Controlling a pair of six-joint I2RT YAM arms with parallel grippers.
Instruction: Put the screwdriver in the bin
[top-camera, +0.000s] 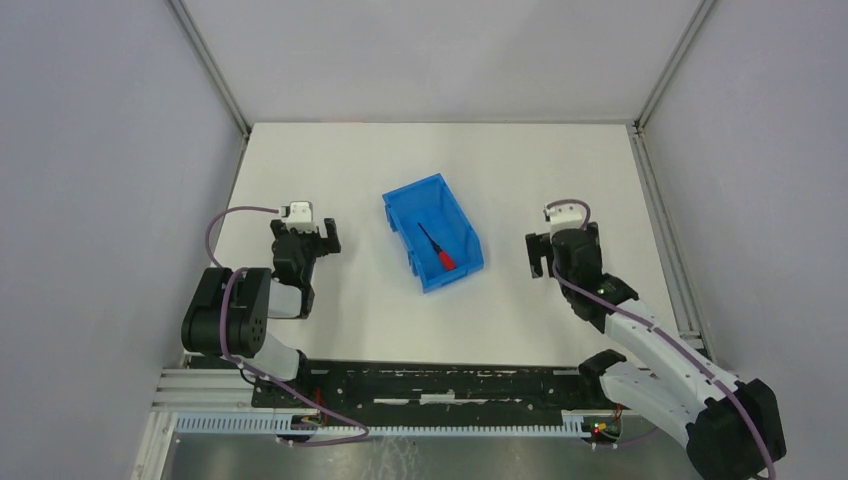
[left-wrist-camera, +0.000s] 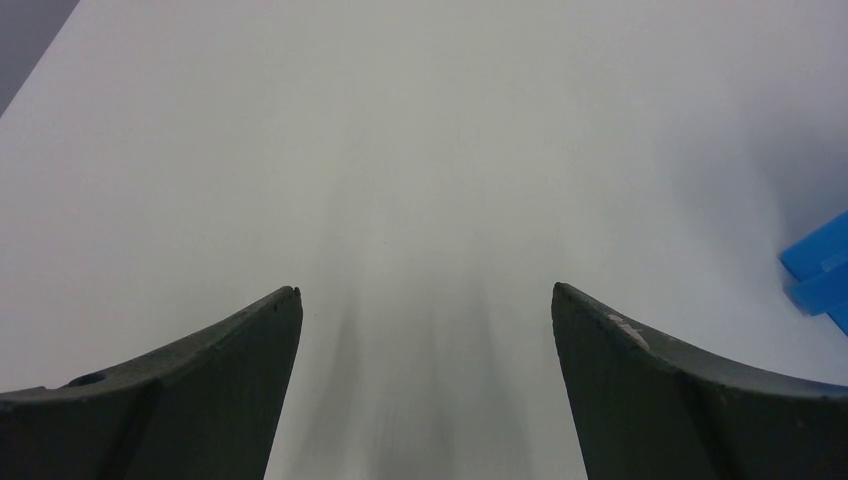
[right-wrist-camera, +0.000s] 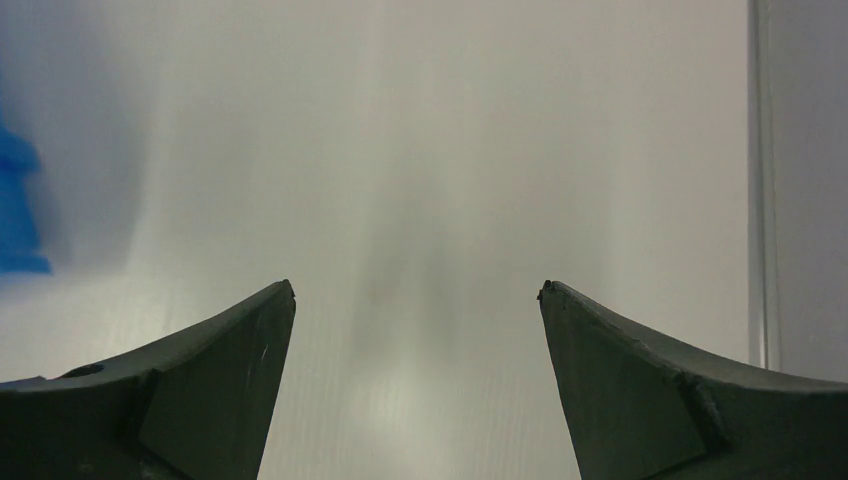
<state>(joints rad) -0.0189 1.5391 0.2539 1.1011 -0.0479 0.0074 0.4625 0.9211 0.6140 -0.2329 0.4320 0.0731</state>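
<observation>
The blue bin stands in the middle of the white table, turned at an angle. The screwdriver, red handle and thin black shaft, lies inside it on the bin floor. My left gripper is open and empty, left of the bin, apart from it. My right gripper is open and empty, right of the bin. In the left wrist view the gripper spans bare table and a bin corner shows at the right edge. In the right wrist view the gripper spans bare table, with the bin blurred at the left edge.
Grey walls with metal corner posts close the table on three sides. A metal rail runs along the table's right edge; it also shows in the right wrist view. The black mounting rail lies at the near edge.
</observation>
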